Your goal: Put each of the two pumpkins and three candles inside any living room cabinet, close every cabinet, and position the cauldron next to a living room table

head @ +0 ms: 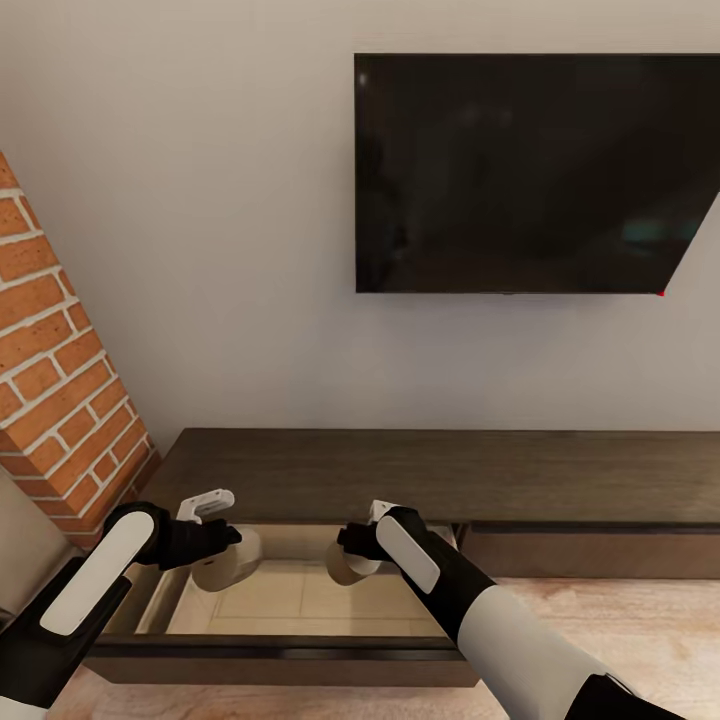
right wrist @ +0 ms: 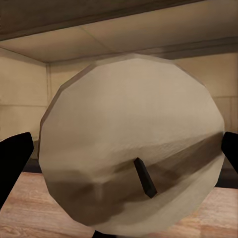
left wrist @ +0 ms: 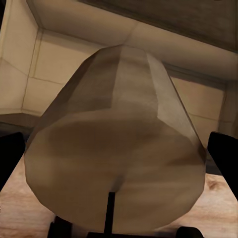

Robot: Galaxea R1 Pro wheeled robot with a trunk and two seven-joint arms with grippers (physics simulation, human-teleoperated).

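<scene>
Both arms reach over the cabinet's point(head: 440, 470) pulled-out drawer point(head: 300, 600): the left gripper point(head: 222, 545) grasps one candle point(head: 228, 565), the right gripper point(head: 355, 555) clasps another candle point(head: 352, 568), each held above the beige interior, apparently ready for release.

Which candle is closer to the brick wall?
The candle in the left gripper: that candle hangs over the open drawer's end nearest the brick wall. The other candle, in the right gripper, is farther away.

Dark TV point(head: 535, 172) on pale wall point(head: 200, 250); brick column point(head: 60, 390) at left; floor point(head: 620, 620) probably wood.
</scene>
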